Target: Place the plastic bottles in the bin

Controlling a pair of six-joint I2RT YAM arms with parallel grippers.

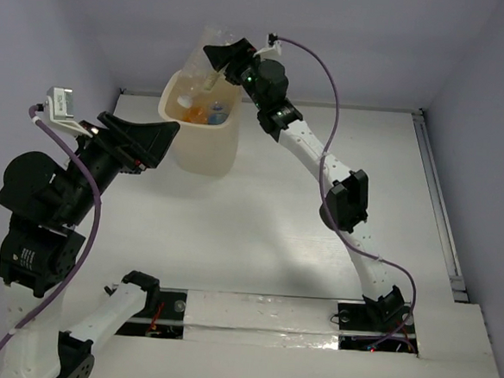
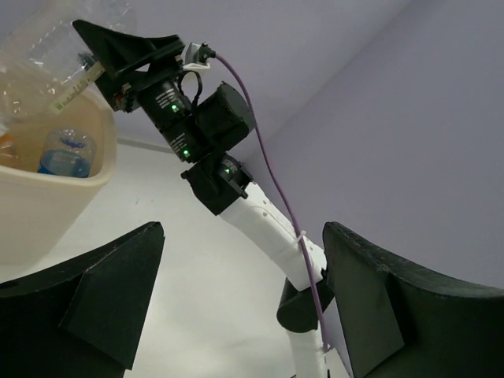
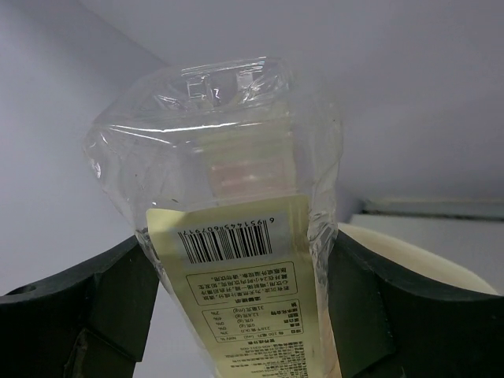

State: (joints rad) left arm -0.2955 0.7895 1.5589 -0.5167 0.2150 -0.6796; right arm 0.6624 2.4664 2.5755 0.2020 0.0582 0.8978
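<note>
Above the far rim of the one cream bin [image 1: 204,155], the right end effector [image 1: 223,59] is clamped on one wide clear ribbed bottle [image 3: 228,157]; its long axis runs across the fingers, tilted, lower end pointing into the bin, cap end not visible. Inside the bin two more show: one orange bottle [image 1: 186,108], one blue-labelled bottle [image 1: 216,113]. Left end effector [image 1: 165,140] hangs just beside the bin's left wall over the desk [image 1: 274,242], jaws apart, empty.
</note>
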